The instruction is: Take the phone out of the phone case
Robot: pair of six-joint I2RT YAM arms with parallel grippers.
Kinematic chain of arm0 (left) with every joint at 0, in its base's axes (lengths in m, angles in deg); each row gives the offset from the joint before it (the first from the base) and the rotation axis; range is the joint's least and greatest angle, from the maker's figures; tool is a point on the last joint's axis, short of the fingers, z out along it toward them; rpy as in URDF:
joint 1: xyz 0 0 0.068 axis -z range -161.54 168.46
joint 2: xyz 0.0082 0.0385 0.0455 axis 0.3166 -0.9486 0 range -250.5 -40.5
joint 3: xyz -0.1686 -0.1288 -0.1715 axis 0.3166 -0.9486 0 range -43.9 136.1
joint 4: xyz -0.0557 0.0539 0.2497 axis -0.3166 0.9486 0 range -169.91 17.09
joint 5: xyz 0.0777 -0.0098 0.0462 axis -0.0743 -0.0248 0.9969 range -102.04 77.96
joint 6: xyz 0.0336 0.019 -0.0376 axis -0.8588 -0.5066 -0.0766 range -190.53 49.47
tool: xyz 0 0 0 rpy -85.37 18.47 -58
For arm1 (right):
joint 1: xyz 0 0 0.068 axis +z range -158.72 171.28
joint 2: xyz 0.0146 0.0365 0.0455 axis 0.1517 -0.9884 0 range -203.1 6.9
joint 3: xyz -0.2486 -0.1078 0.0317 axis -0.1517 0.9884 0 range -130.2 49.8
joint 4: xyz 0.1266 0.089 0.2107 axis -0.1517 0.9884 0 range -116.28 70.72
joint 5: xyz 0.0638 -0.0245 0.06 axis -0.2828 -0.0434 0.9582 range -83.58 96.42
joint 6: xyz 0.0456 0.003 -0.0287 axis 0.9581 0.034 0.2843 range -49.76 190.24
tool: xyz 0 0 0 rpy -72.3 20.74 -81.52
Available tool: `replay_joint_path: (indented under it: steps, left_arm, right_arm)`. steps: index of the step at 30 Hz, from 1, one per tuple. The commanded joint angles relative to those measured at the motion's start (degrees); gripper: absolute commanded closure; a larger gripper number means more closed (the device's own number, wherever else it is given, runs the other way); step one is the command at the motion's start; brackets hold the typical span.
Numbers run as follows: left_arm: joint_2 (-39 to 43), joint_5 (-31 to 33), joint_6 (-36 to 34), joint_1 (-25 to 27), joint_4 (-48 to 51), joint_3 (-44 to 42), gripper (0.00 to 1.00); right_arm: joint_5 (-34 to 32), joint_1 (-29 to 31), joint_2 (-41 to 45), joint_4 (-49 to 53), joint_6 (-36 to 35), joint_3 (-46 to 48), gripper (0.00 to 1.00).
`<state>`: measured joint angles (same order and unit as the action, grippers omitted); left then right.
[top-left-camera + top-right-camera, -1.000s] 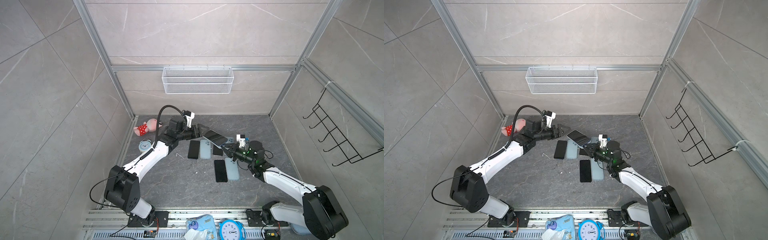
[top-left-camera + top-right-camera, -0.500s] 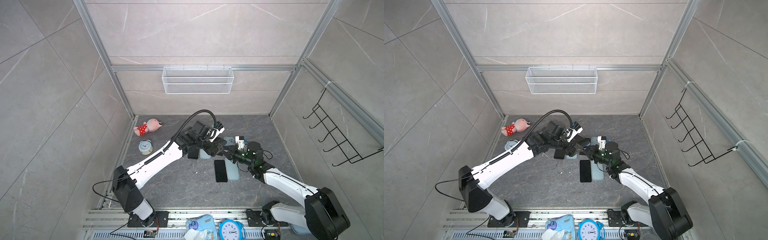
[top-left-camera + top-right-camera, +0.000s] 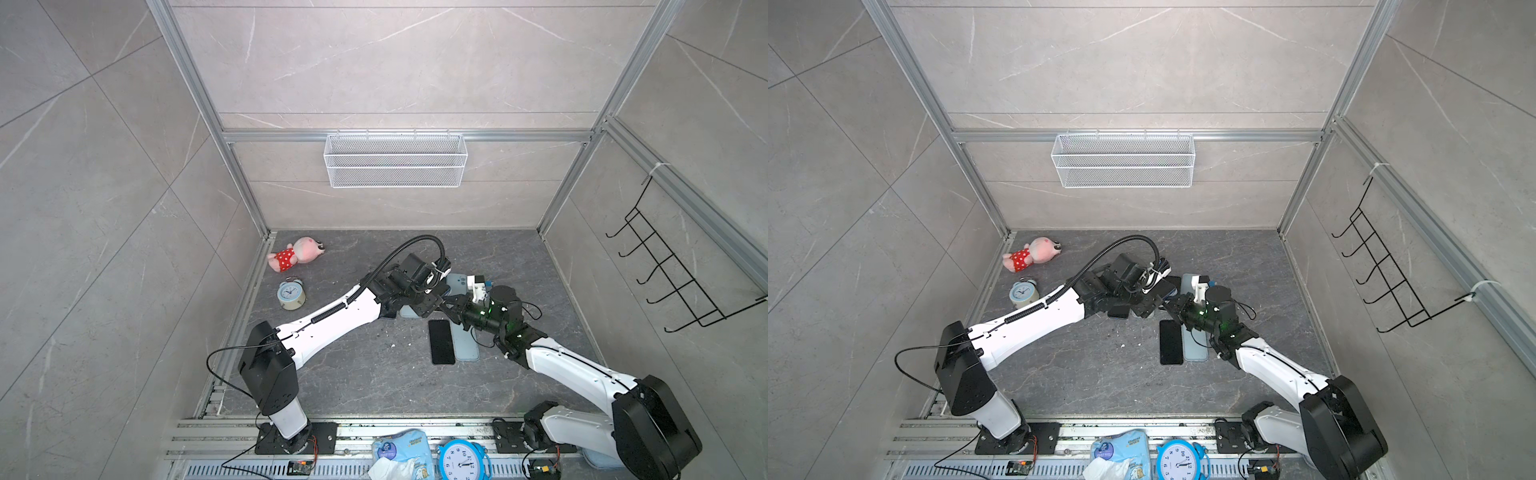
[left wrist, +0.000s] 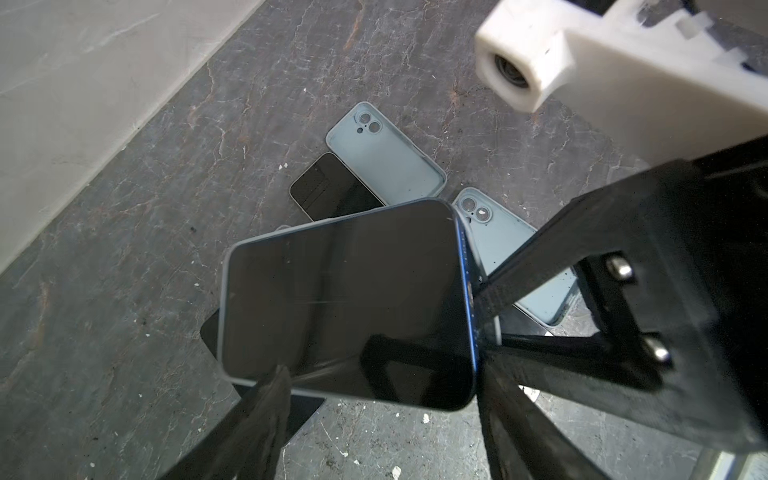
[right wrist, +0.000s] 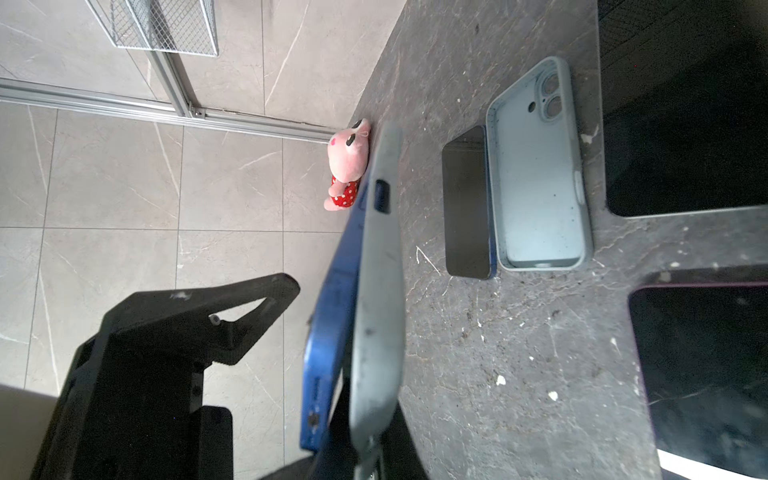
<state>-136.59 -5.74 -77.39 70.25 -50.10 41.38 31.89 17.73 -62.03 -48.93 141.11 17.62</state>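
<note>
The phone (image 4: 345,303) has a dark screen and a blue frame and hangs tilted above the floor. It sits in a grey-blue phone case (image 5: 376,316); seen edge-on, the phone's blue end (image 5: 322,374) stands clear of the case. My right gripper (image 5: 365,451) is shut on that end of the case. My left gripper (image 4: 382,415) is open and straddles the phone, one finger (image 4: 262,415) by its corner, the other close to its blue edge. In both top views the left gripper (image 3: 432,301) (image 3: 1148,305) covers most of the phone, facing the right gripper (image 3: 451,305) (image 3: 1173,309).
On the floor below lie two empty light-blue cases (image 4: 386,158) (image 4: 532,266) and a bare phone (image 4: 332,191). Another black phone (image 3: 441,341) and case (image 3: 465,345) lie nearer the front. A pink doll (image 3: 297,255) and an alarm clock (image 3: 291,294) sit at the left; a wire basket (image 3: 395,160) hangs on the back wall.
The left arm has swung right and forward from the back left, over the phone that the right gripper holds up, and its jaws have narrowed. The right arm has barely moved.
</note>
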Motion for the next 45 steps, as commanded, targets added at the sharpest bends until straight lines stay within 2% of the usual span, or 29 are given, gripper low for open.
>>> replay_joint_path:
  steps: [1,4,9,12,19,22,25,28,34,38,42,45]
  left_arm:
    - [-1.2,6.7,-1.3,0.0,-4.1,-1.1,0.31]
    - [-0.6,9.7,-1.1,0.0,-6.8,-2.6,0.37]
    - [-1.2,9.9,-1.7,0.5,-7.6,-3.0,0.45]
    - [-1.2,7.8,-1.8,0.5,-7.6,-3.3,0.51]
    - [1.7,-0.2,-2.1,0.5,-9.2,-6.6,0.74]
    - [4.4,-2.2,-2.0,0.5,-9.7,-8.3,0.87]
    - [9.3,-3.8,-2.5,0.7,-12.0,-12.5,0.92]
    - [16.7,-2.6,-4.6,1.9,-14.6,-18.1,0.96]
    - [32.9,5.5,-9.5,4.8,-16.1,-26.4,0.99]
    - [42.9,6.8,-12.7,4.8,-14.6,-28.2,0.99]
    - [47.2,7.7,-15.7,5.2,-7.1,-29.6,1.0]
    - [52.1,5.8,-18.4,5.9,-6.0,-34.5,0.99]
  right_arm:
    - [1.3,1.7,2.7,-4.3,-1.4,-0.7,1.0]
    - [0.9,2.3,2.9,-4.3,-1.3,-0.4,1.0]
    - [0.2,3.3,2.9,-4.5,-1.3,-0.6,1.0]
    - [0.0,3.6,2.7,-4.4,-1.4,-0.9,1.0]
    - [-0.2,3.9,2.9,-4.0,-1.3,-1.0,1.0]
    - [-0.6,4.2,3.6,-3.6,-1.0,-0.8,1.0]
    - [-2.1,4.9,5.4,-0.7,-1.2,-0.5,1.0]
    - [-5.1,6.1,7.6,7.0,-2.4,-0.8,1.0]
    - [-12.5,7.2,12.0,20.1,-4.3,0.5,1.0]
    - [-15.1,7.4,14.7,22.7,-3.6,3.0,1.0]
    - [-17.4,7.5,18.1,26.1,-3.0,4.0,1.0]
    - [-18.2,7.9,20.9,26.8,-0.6,5.1,1.0]
